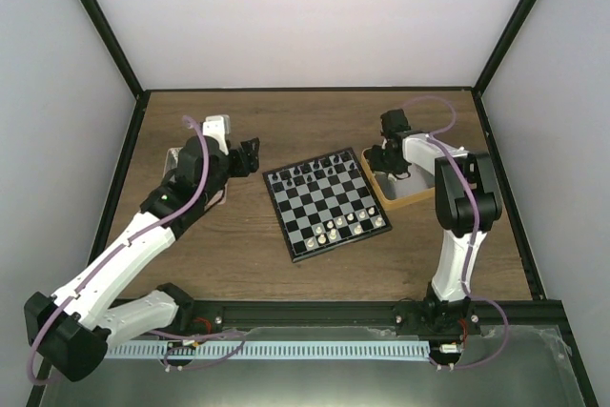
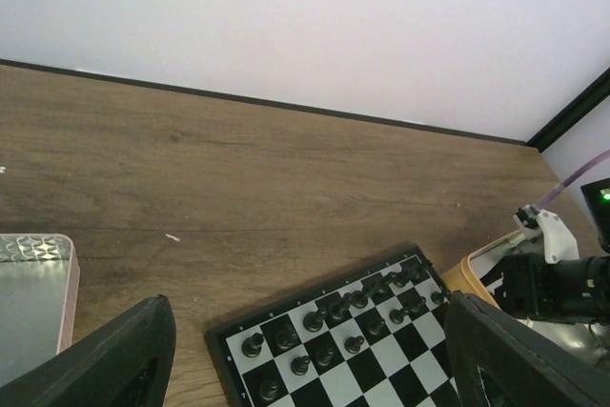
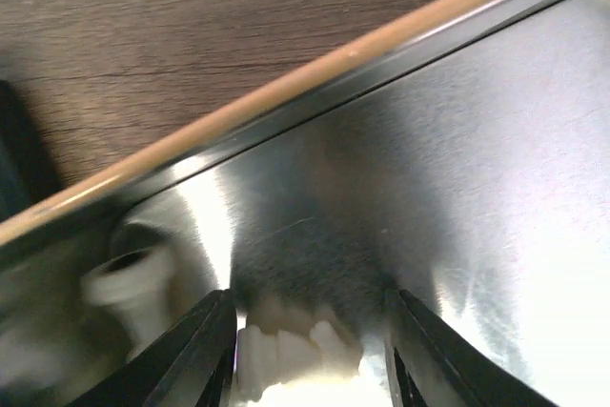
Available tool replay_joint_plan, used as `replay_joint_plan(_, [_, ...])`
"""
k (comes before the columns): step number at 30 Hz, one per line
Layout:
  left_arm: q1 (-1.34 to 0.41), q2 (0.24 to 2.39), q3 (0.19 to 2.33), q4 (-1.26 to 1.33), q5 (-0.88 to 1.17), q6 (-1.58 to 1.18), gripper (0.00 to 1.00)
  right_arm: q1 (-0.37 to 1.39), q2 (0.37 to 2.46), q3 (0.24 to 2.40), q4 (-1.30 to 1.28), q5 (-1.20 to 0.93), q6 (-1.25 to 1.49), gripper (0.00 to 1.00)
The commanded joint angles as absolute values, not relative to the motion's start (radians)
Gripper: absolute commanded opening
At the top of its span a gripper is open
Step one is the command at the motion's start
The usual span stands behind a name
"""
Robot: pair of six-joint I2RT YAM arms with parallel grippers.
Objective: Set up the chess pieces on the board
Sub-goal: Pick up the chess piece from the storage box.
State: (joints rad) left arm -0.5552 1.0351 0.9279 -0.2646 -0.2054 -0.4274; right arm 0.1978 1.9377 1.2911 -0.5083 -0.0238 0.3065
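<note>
1. Pieces [image 1: 355,226]: several white ones are standing on the board [image 1: 305,232], in the near rows toward the right arm. Black men [image 1: 315,172] are filling the far rows.
2. More white pieces are sitting in the tan tray [image 1: 410,201] just beside the board. The right wrist view is showing a crowned piece [image 3: 291,350] and a second piece [image 3: 124,278], blurred, close to the tray wall.
3. Right fingers [image 3: 191,350] are standing apart on either side of the crowned piece. A sliver of gap is showing, so I am judging them not yet clamping.
4. Left fingers [image 2: 114,359] are spread wide and holding nothing, hanging over the worktop [image 2: 238,159] between the pink tray [image 2: 69,293] and the board.
5. Handling, judged: the pieces are looking tiny, light and rigid, and slick on the tray's metal floor. They are likely to skid or tip if pinched off-centre. The best hold is looking like a square one across the stem, below the crown.
6. Setup is looking only partly done.
</note>
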Motion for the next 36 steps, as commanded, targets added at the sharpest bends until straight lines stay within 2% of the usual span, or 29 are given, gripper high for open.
replay_joint_plan(1, [-0.552,1.055,0.968,-0.259,-0.186,-0.444,0.79,0.187,1.978,1.330,-0.515,0.072,0.284,0.44])
replay_joint_plan(5, [-0.552,1.074,0.984,-0.259,-0.177,-0.445,0.79,0.187,1.976,1.315,-0.499,0.098,0.300,0.42])
replay_joint_plan(10, [-0.552,1.087,0.995,-0.258,-0.169,-0.447,0.79,0.187,1.972,1.311,-0.499,0.109,0.307,0.29])
replay_joint_plan(14, [-0.552,1.089,0.996,-0.257,-0.167,-0.452,0.79,0.187,1.959,1.304,-0.499,0.122,0.326,0.27])
replay_joint_plan(23, [-0.552,1.095,0.996,-0.253,-0.162,-0.454,0.79,0.187,1.883,1.271,-0.509,0.082,0.348,0.48])
replay_joint_plan(36, [-0.552,1.097,0.989,-0.250,-0.152,-0.458,0.79,0.188,1.899,1.220,-0.508,0.081,0.380,0.47])
